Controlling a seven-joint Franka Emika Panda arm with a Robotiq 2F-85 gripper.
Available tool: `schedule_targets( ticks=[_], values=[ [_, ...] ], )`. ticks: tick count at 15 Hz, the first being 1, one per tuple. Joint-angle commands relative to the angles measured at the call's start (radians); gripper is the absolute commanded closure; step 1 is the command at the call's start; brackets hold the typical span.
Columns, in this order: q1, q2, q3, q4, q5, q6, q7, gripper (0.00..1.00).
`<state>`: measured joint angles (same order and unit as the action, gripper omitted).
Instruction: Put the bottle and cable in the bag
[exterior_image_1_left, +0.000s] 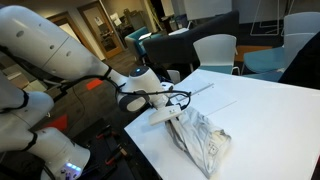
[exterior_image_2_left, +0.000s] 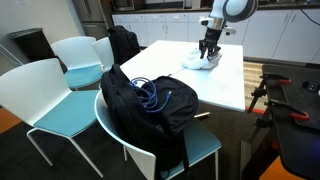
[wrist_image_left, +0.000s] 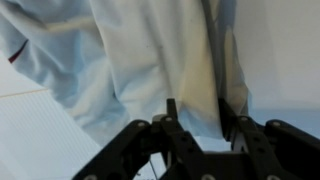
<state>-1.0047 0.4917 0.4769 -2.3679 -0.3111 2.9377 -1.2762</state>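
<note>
In an exterior view the hand (exterior_image_1_left: 166, 112) hangs low over a crumpled pale cloth (exterior_image_1_left: 205, 140) on the white desk (exterior_image_1_left: 255, 105).

In an exterior view the black bag (exterior_image_2_left: 140, 112) sits on a chair (exterior_image_2_left: 205, 142) beside the desk (exterior_image_2_left: 232, 78), well apart from the hand (exterior_image_2_left: 207, 50), and the blue cable (exterior_image_2_left: 155, 95) lies looped on top of the bag.

In the wrist view the hand (wrist_image_left: 198, 115) has its fingers (wrist_image_left: 170, 118) apart, with a fold of the cloth (wrist_image_left: 150, 50) between them
</note>
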Motion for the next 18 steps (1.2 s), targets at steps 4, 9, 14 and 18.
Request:
schedule_targets(
  ticks=[4,9,14,18],
  values=[
    [-0.154,-0.142,0.158,0.067,0.414,-0.241,-0.001,0.03],
    [0.111,-0.171,-0.189,0.213,0.427,-0.369,0.222,0.00],
    [0.271,-0.027,-0.406,0.388,0.484,-0.470,0.275,0.00],
    [0.289,0.099,-0.433,0.488,0.570,-0.447,0.281,0.00]
  ],
)
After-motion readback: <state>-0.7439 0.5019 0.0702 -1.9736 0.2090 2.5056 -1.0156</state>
